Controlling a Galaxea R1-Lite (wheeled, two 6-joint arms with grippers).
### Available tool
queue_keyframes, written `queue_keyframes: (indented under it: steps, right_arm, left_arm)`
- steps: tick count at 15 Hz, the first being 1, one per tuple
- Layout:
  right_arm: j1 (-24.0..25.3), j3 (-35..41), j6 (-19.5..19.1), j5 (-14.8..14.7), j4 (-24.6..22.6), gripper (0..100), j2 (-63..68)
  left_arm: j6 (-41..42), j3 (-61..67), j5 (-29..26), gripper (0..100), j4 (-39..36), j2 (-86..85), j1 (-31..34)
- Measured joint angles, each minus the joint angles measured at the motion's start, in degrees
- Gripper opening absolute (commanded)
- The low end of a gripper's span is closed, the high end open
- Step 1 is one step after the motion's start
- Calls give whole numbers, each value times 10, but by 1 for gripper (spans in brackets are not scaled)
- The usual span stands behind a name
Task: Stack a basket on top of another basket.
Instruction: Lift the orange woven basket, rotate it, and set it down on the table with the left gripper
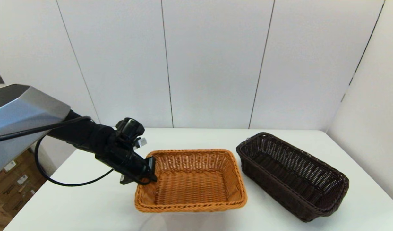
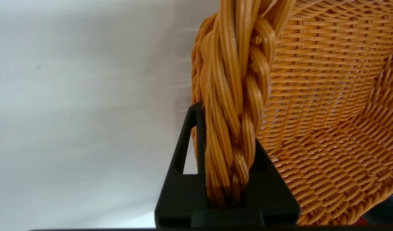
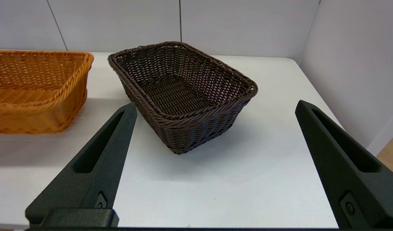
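Observation:
The orange-tan basket (image 1: 190, 207) lies at the table's middle, its long side facing me. My left gripper (image 1: 150, 175) is shut on the braided rim of its left short end. In the left wrist view the rim (image 2: 234, 96) runs between the two black fingers (image 2: 196, 134). The dark brown basket (image 1: 270, 189) sits to the right at an angle, apart from the orange one. In the right wrist view my right gripper (image 3: 215, 105) is open, held back in front of the dark basket (image 3: 196, 131) without touching it. The orange basket (image 3: 32, 115) shows beside it. Whether the orange basket is off the table I cannot tell.
The white table (image 1: 87, 205) ends in white wall panels at the back and on the right. A black cable hangs from the left arm over the table's left edge. Cardboard boxes stand on the floor at the left.

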Motion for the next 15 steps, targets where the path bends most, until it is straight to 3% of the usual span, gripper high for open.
queue_keyframes:
  steps: [15]
  right_arm:
    - [0, 0, 0, 0, 0, 100, 0]
  left_arm:
    - [-29, -59, 1, 0, 19, 41, 0]
